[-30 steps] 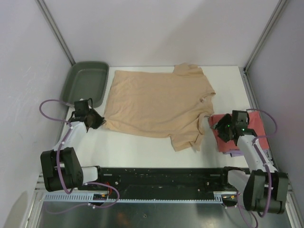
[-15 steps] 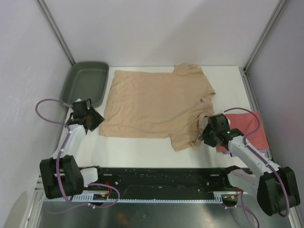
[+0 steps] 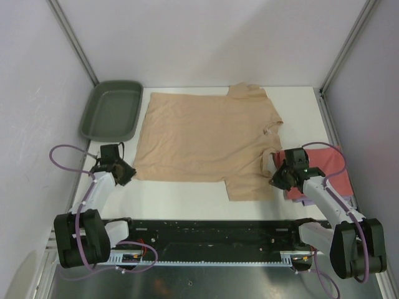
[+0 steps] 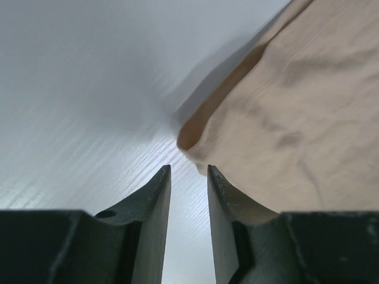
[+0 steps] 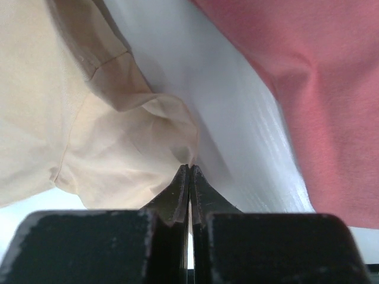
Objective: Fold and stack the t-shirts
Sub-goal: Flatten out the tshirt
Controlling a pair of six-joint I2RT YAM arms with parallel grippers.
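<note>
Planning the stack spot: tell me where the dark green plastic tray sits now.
In the top view, the dark green plastic tray sits at the far left, just left of the spread tan short-sleeved t-shirt.

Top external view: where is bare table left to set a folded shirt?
Bare strip of table between tan shirt and black rail; another at the back right, behind coral-red shirt. Crowded where right gripper meets tan shirt and coral-red shirt.

Both arms stretch forward, wrists dipped low. The left gripper (image 4: 188,170) has its jaws slightly apart (a narrow slit, nothing between them). The right gripper (image 5: 189,167) points inward, its jaws pressed flat together.
</note>
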